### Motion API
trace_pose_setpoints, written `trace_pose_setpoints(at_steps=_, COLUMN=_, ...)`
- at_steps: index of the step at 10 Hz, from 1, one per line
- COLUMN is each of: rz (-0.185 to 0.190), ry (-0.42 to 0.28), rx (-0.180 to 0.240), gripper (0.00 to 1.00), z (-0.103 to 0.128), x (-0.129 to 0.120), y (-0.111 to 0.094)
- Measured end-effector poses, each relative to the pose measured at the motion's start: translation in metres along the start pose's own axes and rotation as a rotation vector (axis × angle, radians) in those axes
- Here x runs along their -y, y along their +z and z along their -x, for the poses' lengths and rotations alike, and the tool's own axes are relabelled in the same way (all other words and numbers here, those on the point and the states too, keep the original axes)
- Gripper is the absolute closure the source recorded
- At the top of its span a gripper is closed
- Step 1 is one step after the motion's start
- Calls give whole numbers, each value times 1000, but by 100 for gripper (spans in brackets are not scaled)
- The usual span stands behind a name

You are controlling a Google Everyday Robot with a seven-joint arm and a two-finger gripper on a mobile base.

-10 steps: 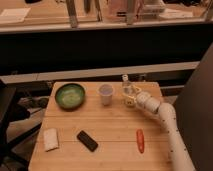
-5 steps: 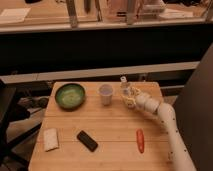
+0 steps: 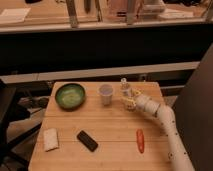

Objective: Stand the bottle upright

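Observation:
The small clear bottle with a white cap stands upright at the back of the wooden table, just right of the white paper cup. My gripper is at the bottle's lower right side, right against it. My white arm reaches in from the lower right.
A green bowl sits at the back left. A white cloth-like packet lies at the front left, a black flat object in the front middle, and a red chili-shaped object at the front right, close to my arm.

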Motion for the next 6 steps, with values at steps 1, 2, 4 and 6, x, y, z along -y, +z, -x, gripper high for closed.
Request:
trace_pose_setpoints(at_steps=1, rz=4, ry=9, rx=-6, gripper=100, z=2, x=1, y=0)
trace_pose_setpoints(at_steps=2, rz=7, ry=13, rx=-9, gripper=100, z=2, x=2, y=-1)
trace_pose_setpoints(at_steps=4, rz=14, ry=17, rx=-14, gripper=100, z=3, x=2, y=-3)
trace_pose_setpoints(at_steps=6, rz=19, ry=15, rx=-13, gripper=100, z=4, x=2, y=-6)
